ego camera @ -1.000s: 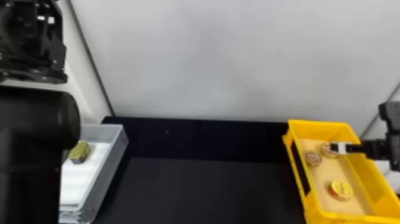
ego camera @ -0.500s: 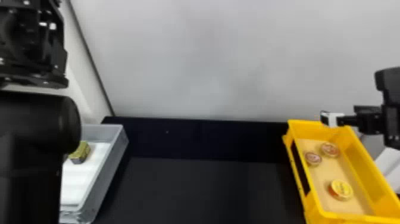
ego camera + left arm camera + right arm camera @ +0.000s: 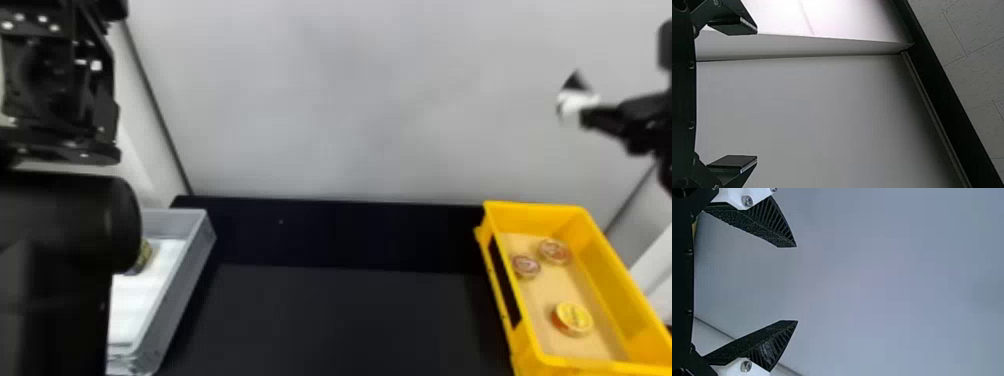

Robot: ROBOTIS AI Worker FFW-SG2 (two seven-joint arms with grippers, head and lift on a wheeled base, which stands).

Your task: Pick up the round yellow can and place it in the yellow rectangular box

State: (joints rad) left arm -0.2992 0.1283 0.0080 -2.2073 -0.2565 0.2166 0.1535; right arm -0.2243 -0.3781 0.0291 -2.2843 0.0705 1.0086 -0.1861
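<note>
Right hand [image 3: 580,100] wide open, nothing in it, raised clear of the yellow rectangular box [image 3: 539,212]. Round yellow can [image 3: 575,319] sits inside, toward the near end; two reddish-topped cans [image 3: 554,251] lie farther back.

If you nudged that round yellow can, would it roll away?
Probably not: the round yellow can sits flat, so it would likely slide. Low and wide, it seems unlikely to tip. Its even round shape suggests stiff walls.
</note>
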